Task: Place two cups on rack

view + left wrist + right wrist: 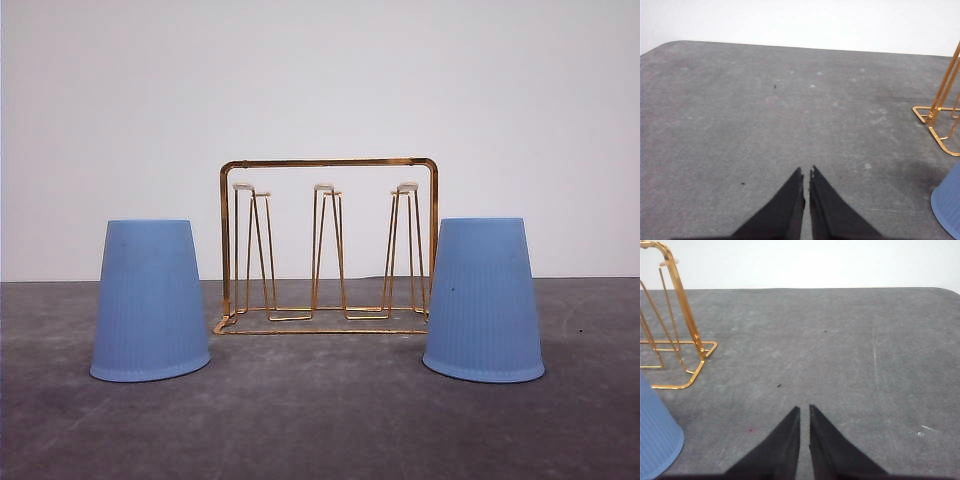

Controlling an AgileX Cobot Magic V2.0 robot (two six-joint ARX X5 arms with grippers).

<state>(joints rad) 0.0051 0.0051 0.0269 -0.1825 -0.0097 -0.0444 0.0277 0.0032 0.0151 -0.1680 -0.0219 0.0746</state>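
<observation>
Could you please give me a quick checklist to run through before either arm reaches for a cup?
1. Left cup standing mouth-down on the table: ok.
2. Right cup standing mouth-down, apart from the rack: ok.
3. Rack upright, white-tipped prongs free of cups: ok.
4. Left end effector empty: ok; fingers nearly closed, must open first: not ok.
5. Right end effector empty: ok; fingers nearly closed: not ok.
6. Rack steady under load: cannot tell.
</observation>
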